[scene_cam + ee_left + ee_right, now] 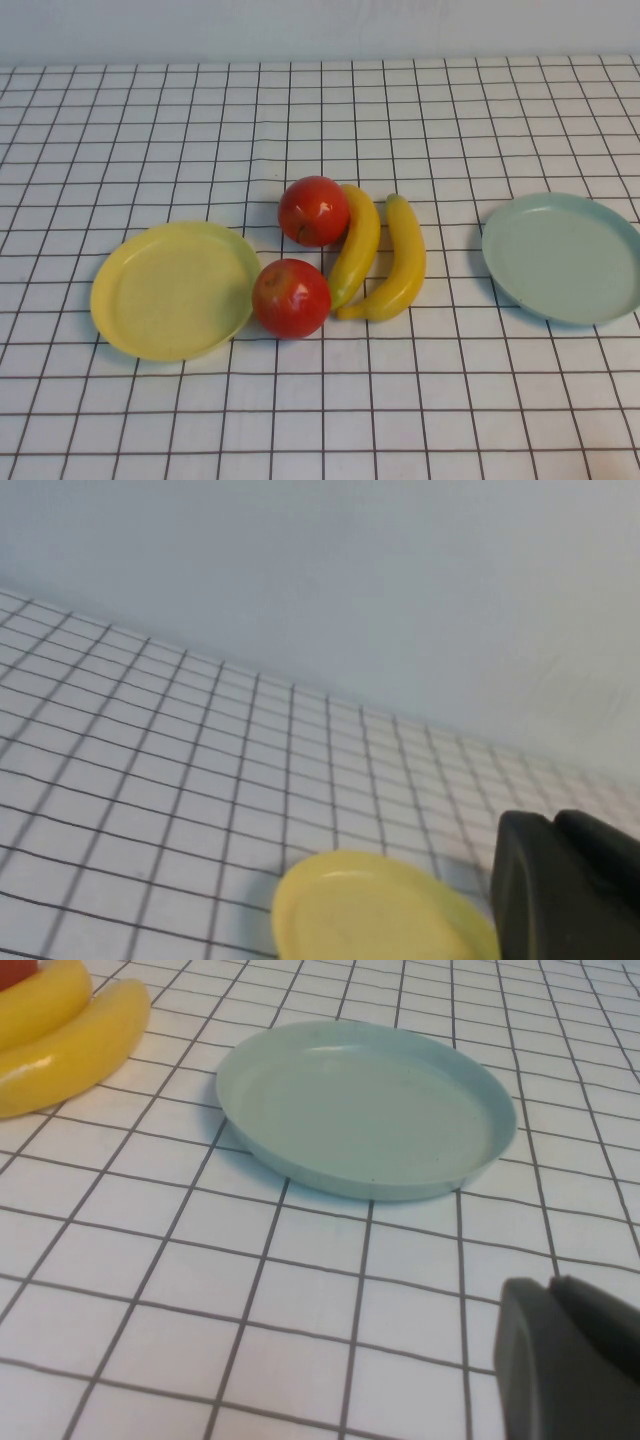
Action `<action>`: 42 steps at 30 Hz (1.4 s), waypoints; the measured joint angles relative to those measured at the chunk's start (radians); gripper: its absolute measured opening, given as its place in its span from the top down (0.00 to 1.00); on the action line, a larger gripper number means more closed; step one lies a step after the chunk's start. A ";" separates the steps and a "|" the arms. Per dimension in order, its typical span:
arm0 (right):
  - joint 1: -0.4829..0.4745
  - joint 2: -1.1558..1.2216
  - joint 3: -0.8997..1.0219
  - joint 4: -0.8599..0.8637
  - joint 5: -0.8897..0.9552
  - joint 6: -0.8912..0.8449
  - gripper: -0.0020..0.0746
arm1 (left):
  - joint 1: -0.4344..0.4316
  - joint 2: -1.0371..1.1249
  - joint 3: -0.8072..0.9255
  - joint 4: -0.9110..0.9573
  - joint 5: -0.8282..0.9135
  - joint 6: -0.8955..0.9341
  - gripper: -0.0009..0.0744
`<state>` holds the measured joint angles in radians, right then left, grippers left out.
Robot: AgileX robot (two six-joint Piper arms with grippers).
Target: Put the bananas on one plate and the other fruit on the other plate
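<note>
Two yellow bananas point(358, 245) point(398, 262) lie side by side at the table's middle. Two red apples point(313, 211) point(291, 298) sit just left of them; the nearer apple touches the rim of the yellow plate point(172, 290). The pale blue-green plate point(562, 257) lies empty at the right. Neither arm shows in the high view. My left gripper point(555, 825) is shut and empty, held high and short of the yellow plate point(370, 910). My right gripper point(555, 1290) is shut and empty, held short of the blue-green plate point(365, 1105), with the bananas point(70, 1045) to the left of it.
The table is covered with a white cloth with a black grid point(320, 420). A pale wall point(320, 30) runs along the far edge.
</note>
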<state>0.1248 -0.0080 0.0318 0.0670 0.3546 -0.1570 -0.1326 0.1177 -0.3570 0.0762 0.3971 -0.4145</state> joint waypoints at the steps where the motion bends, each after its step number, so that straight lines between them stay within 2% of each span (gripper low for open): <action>1: 0.000 0.000 0.000 0.000 0.000 0.000 0.99 | 0.000 0.036 -0.067 -0.002 0.063 0.067 0.99; 5: 0.000 0.000 0.000 0.000 0.000 0.000 0.99 | 0.000 0.226 -0.277 -0.111 0.240 0.343 0.99; 9: 0.000 0.000 0.000 0.000 0.000 0.000 0.99 | 0.000 0.413 -0.376 -0.261 0.349 0.573 0.99; 13: 0.000 0.000 0.000 0.000 0.000 0.000 0.99 | 0.000 0.571 -0.390 -0.320 0.375 0.700 0.99; 16: 0.000 0.000 0.000 0.000 0.000 0.000 0.99 | -0.044 0.677 -0.399 -0.318 0.365 0.725 0.94; 19: 0.000 0.000 0.000 0.000 0.000 0.000 0.99 | -0.134 0.782 -0.426 -0.309 0.342 0.732 0.79; 24: 0.000 0.000 0.000 0.000 0.000 0.000 0.99 | -0.296 0.943 -0.512 -0.266 0.293 0.733 0.33; 27: 0.000 0.000 0.000 0.000 0.000 0.000 0.99 | -0.380 1.054 -0.585 -0.239 0.300 0.733 0.22; 34: 0.000 0.000 0.000 0.000 0.000 0.000 0.99 | -0.481 1.314 -0.751 -0.204 0.309 0.733 0.18; 42: 0.000 0.000 0.000 0.000 0.000 0.000 0.99 | -0.487 1.558 -0.901 -0.185 0.352 0.733 0.18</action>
<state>0.1248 -0.0080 0.0318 0.0670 0.3546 -0.1570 -0.6196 1.6754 -1.2578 -0.1086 0.7488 0.3184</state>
